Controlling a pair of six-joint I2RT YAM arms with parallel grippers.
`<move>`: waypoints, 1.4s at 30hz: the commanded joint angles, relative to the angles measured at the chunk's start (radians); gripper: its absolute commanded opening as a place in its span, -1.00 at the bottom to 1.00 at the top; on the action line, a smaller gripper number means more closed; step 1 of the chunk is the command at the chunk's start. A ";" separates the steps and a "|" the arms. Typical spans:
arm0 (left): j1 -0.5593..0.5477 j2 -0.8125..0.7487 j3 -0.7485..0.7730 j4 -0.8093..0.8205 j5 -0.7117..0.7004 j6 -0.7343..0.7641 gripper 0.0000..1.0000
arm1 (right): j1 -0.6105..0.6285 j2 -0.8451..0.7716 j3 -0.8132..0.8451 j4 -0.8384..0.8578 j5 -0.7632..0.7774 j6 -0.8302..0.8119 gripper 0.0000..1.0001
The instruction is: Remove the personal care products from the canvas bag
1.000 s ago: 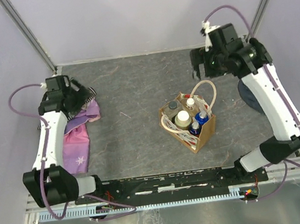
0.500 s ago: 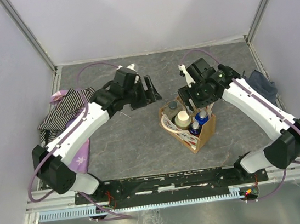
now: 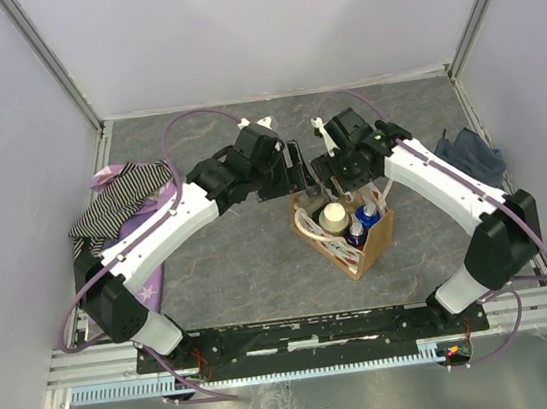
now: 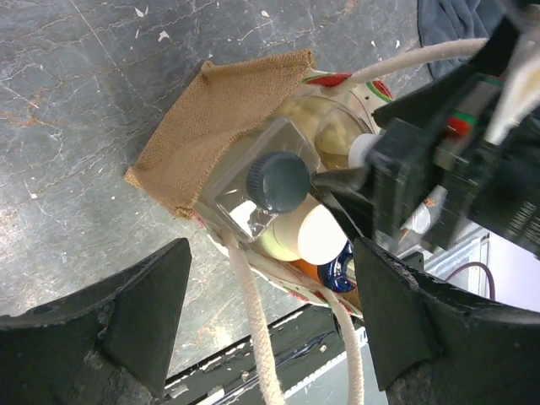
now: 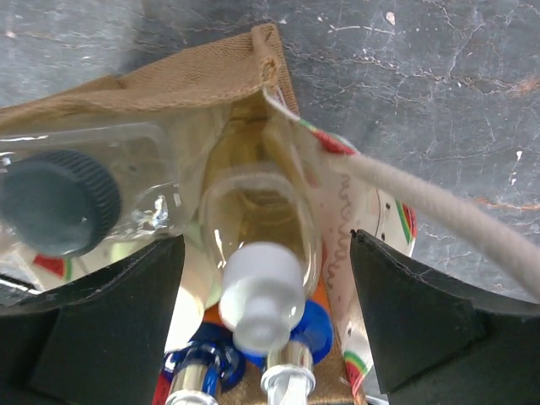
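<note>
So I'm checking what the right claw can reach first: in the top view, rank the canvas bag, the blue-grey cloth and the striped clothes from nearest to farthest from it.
1. The canvas bag, directly beneath the right claw, mid-table.
2. The blue-grey cloth, off to the table's right edge.
3. The striped clothes, across at the left edge.

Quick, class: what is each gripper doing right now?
Left gripper: open, holding nothing, above the canvas bag.
Right gripper: open, holding nothing, straddling the amber bottle in the bag.
</note>
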 commanded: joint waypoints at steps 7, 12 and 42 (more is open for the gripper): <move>-0.111 -0.075 -0.063 -0.049 -0.034 -0.066 0.62 | 0.004 0.078 -0.074 0.087 0.067 -0.019 0.50; -0.141 -0.044 -0.115 -0.057 -0.078 -0.072 0.62 | 0.004 0.107 -0.088 0.097 0.028 -0.016 0.00; -0.142 -0.030 -0.189 -0.027 -0.146 -0.077 -0.95 | 0.003 -0.100 0.487 -0.062 -0.034 -0.007 -0.99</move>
